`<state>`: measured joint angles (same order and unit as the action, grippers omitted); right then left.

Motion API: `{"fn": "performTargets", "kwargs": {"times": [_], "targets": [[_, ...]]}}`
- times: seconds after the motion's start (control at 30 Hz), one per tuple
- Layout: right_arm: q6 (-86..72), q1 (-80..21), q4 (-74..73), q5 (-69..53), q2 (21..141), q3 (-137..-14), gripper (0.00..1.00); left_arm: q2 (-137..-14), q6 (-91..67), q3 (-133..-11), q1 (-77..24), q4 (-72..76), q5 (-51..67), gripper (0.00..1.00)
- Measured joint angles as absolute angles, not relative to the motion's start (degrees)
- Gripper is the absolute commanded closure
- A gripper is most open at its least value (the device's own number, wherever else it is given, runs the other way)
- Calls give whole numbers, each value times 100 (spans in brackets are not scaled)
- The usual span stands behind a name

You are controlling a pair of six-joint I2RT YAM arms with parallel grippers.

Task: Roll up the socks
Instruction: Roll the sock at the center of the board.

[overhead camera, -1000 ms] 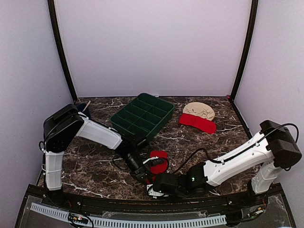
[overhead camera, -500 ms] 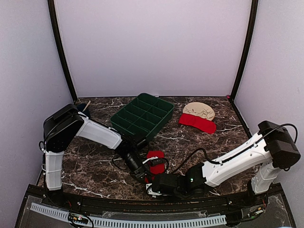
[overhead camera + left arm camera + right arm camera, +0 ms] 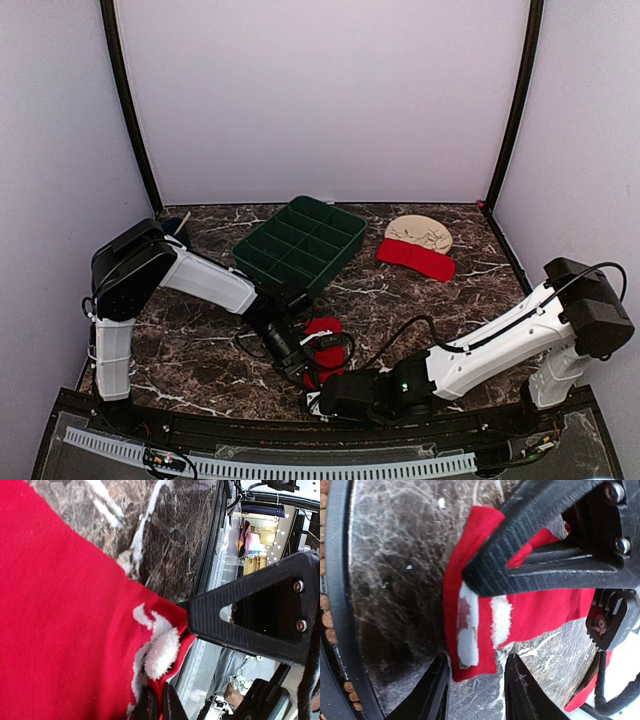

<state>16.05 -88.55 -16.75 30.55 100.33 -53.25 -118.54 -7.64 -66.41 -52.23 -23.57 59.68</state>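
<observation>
One of the red socks (image 3: 326,338) lies bunched on the marble near the front edge. My left gripper (image 3: 309,362) is shut on its cuff edge. In the left wrist view the sock (image 3: 65,630) fills the left side, and white fuzz shows just above the pinching left gripper (image 3: 156,701). My right gripper (image 3: 318,394) sits just in front of the sock, open. In the right wrist view the sock (image 3: 535,611) has a white-marked cuff corner (image 3: 468,630) that reaches between my right gripper (image 3: 476,682) fingers without being clamped. A second red sock (image 3: 415,258) lies flat at the back right.
A green compartment tray (image 3: 300,243) stands at the back centre. A beige cloth item (image 3: 420,232) lies behind the far sock. The table's front rail (image 3: 337,605) is close in front of my right gripper. A dark object (image 3: 178,227) sits at the far left.
My right arm has barely moved at the front edge and its jaws have widened. The bunched sock has been drawn a little left and is still in my left gripper.
</observation>
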Motion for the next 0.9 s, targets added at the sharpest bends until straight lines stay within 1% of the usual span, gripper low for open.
{"fn": "performTargets", "kwargs": {"times": [0.7,0.9], "targets": [[1844,-8973,-1629,2985,10138,-5343,73,-11854,-768,-6641,-5223,-2370,6110,99],[1883,-8925,-1634,2884,10182,-5389,83,-11854,-766,-6641,-5223,-2373,6149,97]]}}
